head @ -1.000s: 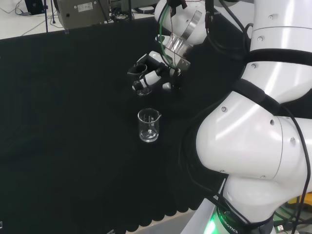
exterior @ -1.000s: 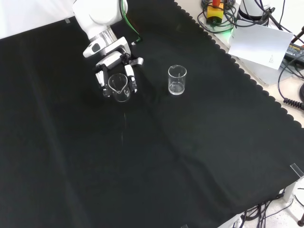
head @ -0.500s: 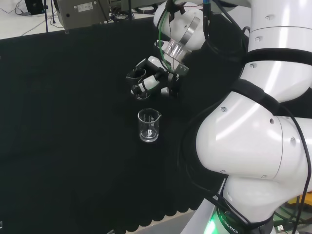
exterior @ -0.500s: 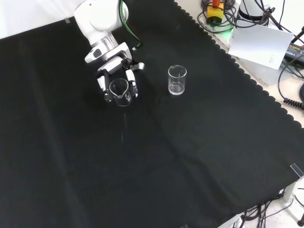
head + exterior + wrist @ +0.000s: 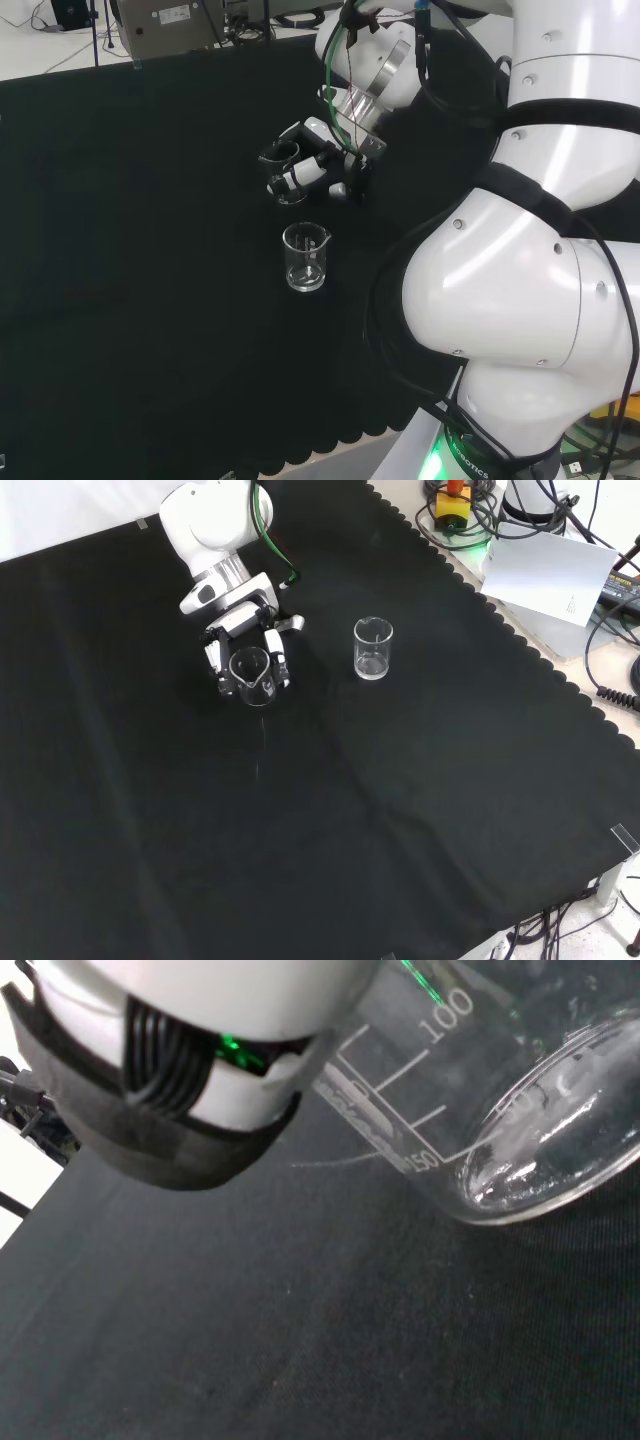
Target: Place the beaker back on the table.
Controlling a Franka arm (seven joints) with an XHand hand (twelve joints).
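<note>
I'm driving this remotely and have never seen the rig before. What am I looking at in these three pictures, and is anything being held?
A white robot arm works at a bench under black cloth. In place of a gripper it has a black and white hand. The head view looks over the arm from behind; the large white shapes on its right are the arm's own links. The front view looks down from the opposite side. The wrist view sits by the palm. The hand's fingers are curled round a clear glass beaker, seen close in the wrist view. A second beaker stands free on the cloth.
</note>
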